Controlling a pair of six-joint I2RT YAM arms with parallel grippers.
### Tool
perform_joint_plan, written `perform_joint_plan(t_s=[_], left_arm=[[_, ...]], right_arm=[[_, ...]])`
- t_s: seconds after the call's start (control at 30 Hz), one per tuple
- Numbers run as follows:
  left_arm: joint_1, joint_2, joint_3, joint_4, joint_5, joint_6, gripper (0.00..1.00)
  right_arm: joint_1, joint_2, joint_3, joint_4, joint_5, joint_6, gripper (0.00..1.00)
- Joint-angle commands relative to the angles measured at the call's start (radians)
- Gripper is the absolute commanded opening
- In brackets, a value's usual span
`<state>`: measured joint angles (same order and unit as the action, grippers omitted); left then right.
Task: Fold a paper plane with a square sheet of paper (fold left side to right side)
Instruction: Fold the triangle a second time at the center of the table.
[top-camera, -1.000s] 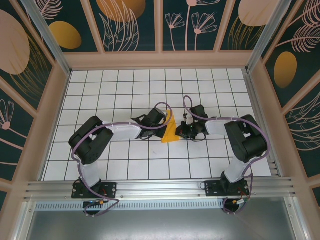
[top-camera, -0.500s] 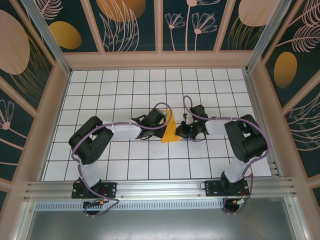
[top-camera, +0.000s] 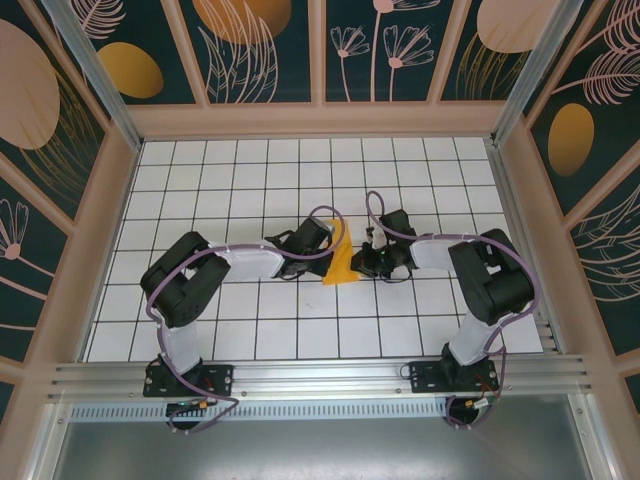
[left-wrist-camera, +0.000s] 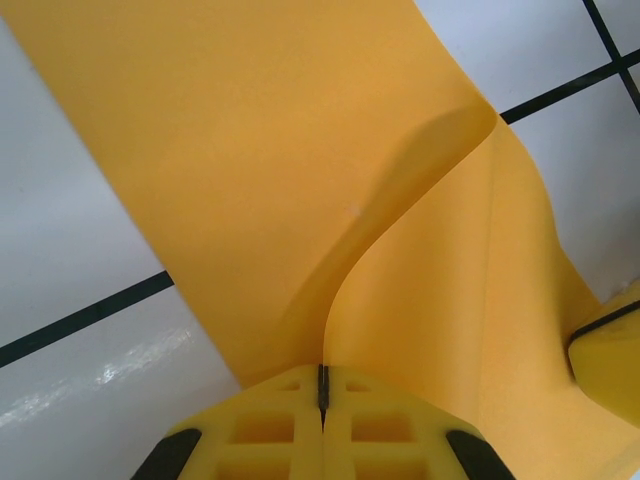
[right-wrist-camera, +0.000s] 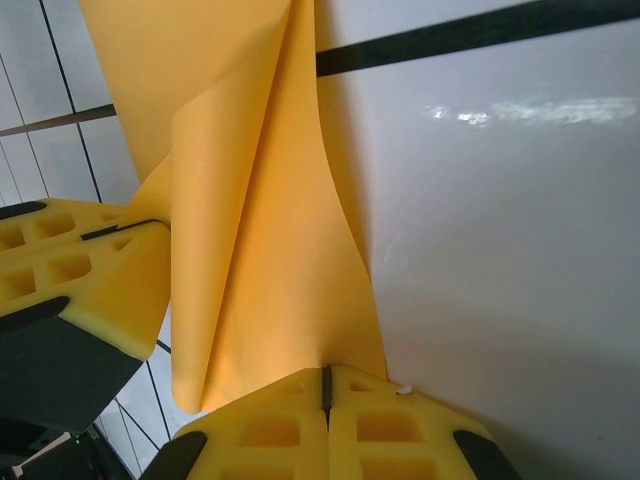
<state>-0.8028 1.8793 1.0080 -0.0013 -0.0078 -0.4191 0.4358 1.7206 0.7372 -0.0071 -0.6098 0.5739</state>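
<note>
Square sheet of paper (top-camera: 342, 268) looks mid-fold to me: left claw (left-wrist-camera: 322, 385) at nine o'clock, right claw (right-wrist-camera: 325, 385) at three, both pinching it, uncreased.

The square sheet of paper (top-camera: 341, 265) stands between left gripper (left-wrist-camera: 322, 385) and right gripper (right-wrist-camera: 326, 385) (on the table (top-camera: 250, 170)).

The top external camera looks steeply down from above and behind the arm bases, far enough off to take in the whole white gridded tile table (top-camera: 250, 180). Each wrist camera rides just behind its own yellow foam-padded gripper, the left gripper (left-wrist-camera: 322, 385) and the right gripper (right-wrist-camera: 326, 385), looking along it from very near the thin bright orange sheet of paper (left-wrist-camera: 250, 180). All three views share that sheet.
</note>
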Motion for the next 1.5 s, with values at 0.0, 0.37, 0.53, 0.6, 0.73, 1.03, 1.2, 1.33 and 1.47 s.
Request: perform_joint_plan(t_s=[0.0,0.37,0.53,0.6,0.73,1.03,1.2,1.33,1.47], left_arm=[[0.01,0.046,-0.005,-0.014,0.012,0.009,0.0],[0.009,0.033,0.012,-0.039,0.006,0.021,0.0],[0.01,0.039,0.007,-0.038,0.01,0.02,0.0],[0.009,0.041,0.006,-0.034,0.016,0.019,0.0],[0.009,0.044,0.013,-0.032,0.02,0.018,0.0],[0.009,0.047,0.018,-0.031,0.031,0.016,0.0],[0.01,0.05,0.021,-0.031,0.035,0.014,0.0],[0.009,0.051,0.024,-0.031,0.036,0.015,0.0],[0.008,0.052,0.024,-0.032,0.035,0.017,0.0]], right_arm=[[0.019,0.04,-0.007,-0.071,0.046,-0.031,0.06],[0.013,0.048,0.031,-0.115,0.066,-0.056,0.07],[-0.021,-0.032,0.06,-0.13,0.043,-0.065,0.11],[-0.037,-0.058,0.073,-0.118,0.022,-0.055,0.12],[-0.039,-0.047,0.093,-0.034,-0.036,0.001,0.11],[-0.004,0.061,0.189,0.049,-0.06,0.065,0.11],[0.012,0.109,0.22,0.048,-0.062,0.07,0.11],[0.022,0.135,0.221,0.047,-0.06,0.069,0.11],[0.023,0.146,0.223,0.023,-0.033,0.053,0.1]])
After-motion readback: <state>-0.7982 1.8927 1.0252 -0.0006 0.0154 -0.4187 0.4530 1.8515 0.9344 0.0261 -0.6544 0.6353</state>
